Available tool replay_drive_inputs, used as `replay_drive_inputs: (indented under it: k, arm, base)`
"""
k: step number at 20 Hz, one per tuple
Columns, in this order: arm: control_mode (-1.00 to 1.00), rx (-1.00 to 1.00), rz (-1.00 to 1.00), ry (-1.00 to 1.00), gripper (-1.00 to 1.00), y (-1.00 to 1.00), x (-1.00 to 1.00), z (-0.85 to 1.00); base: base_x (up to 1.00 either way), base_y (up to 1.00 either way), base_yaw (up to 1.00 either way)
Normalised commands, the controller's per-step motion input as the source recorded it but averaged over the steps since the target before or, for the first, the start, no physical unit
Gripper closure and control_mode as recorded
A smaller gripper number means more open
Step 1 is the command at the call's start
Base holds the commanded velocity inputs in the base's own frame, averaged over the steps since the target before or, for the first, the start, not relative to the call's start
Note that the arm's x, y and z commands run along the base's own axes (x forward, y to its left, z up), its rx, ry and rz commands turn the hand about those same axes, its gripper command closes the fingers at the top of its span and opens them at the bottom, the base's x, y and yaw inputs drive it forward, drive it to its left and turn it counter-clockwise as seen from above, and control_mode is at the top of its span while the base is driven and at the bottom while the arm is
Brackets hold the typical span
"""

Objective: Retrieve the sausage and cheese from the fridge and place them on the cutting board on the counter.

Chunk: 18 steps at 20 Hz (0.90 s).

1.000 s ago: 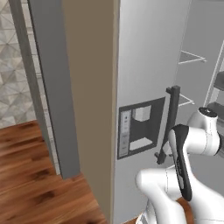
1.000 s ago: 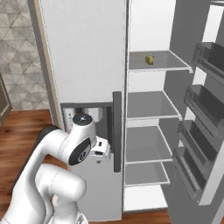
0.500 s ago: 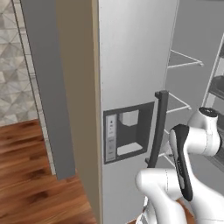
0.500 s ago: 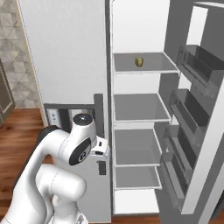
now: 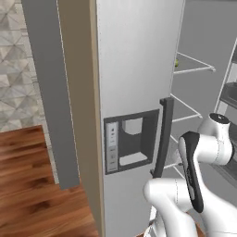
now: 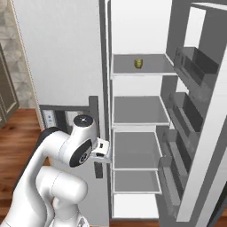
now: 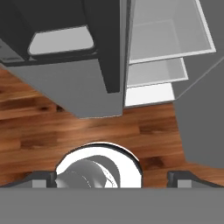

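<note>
The fridge (image 6: 62,57) is a tall, smooth light grey side-by-side unit. Its right-hand door (image 6: 199,146) is swung wide and lined with dark translucent bins (image 6: 195,66). The right base view looks straight into the open compartment, where flat white-edged grey shelves (image 6: 139,111) are stacked one above another. The left base view shows instead the closed left door with its recessed water dispenser (image 5: 131,141), a rectangular dark grey niche with a pale tray, and a dark grey vertical bar handle (image 5: 163,136) just beside it.

The floor (image 7: 109,131) is glossy reddish-brown wood plank with visible grain.

The hand view looks down along the closed door's lower edge to the floor and catches the lowest shelves from above. The tool (image 7: 111,179) has its two dark fingertips (image 7: 43,177) spread fully apart, with nothing between them.

The cheese (image 6: 138,63), a small yellowish-olive chunk, sits on the top shelf around the middle. In the left base view it is a mere speck at the door's edge.
</note>
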Motion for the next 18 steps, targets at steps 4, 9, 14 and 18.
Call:
replay_drive_inputs:
  k: [4, 9, 14, 18]
  arm:
    - [1.00, 0.00, 0.00, 0.00, -1.00, 0.00, 0.00, 0.00]
    - [1.00, 0.00, 0.00, 0.00, -1.00, 0.00, 0.00, 0.00]
    - [1.00, 0.00, 0.00, 0.00, -1.00, 0.00, 0.00, 0.00]
    - [1.00, 0.00, 0.00, 0.00, -1.00, 0.00, 0.00, 0.00]
  base:
    - [0.21, -0.40, 0.13]
    - [0.14, -0.43, 0.11]
    - [0.23, -0.23, 0.09]
    - [0.28, -0.31, 0.07]
